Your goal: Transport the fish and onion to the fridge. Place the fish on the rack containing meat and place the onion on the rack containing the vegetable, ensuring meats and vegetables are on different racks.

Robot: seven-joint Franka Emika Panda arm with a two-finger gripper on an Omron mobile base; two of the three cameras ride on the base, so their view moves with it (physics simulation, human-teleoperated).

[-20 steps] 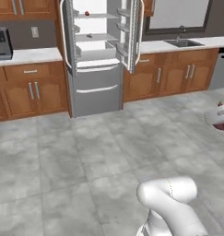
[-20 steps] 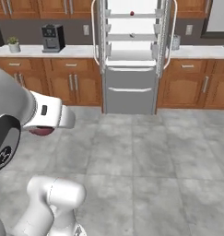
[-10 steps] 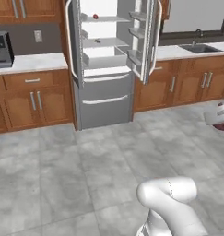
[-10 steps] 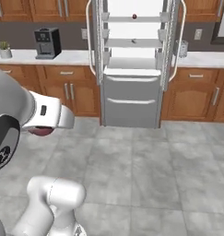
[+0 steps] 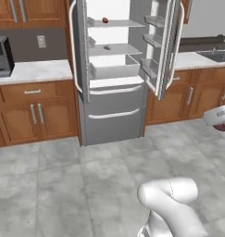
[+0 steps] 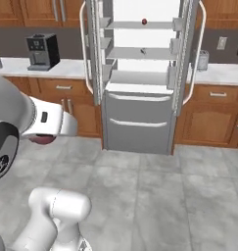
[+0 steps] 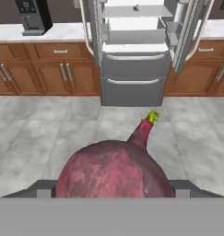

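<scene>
Clamping one onion, a reddish-purple ball with a tapering neck and green tip, the fingers hold it over the floor before one open fridge with two doors swung wide.

Even, bright, flat rendered light with barely any shadows or glare; all views are soft and low-resolution, blurring the fridge shelves' small contents.
</scene>
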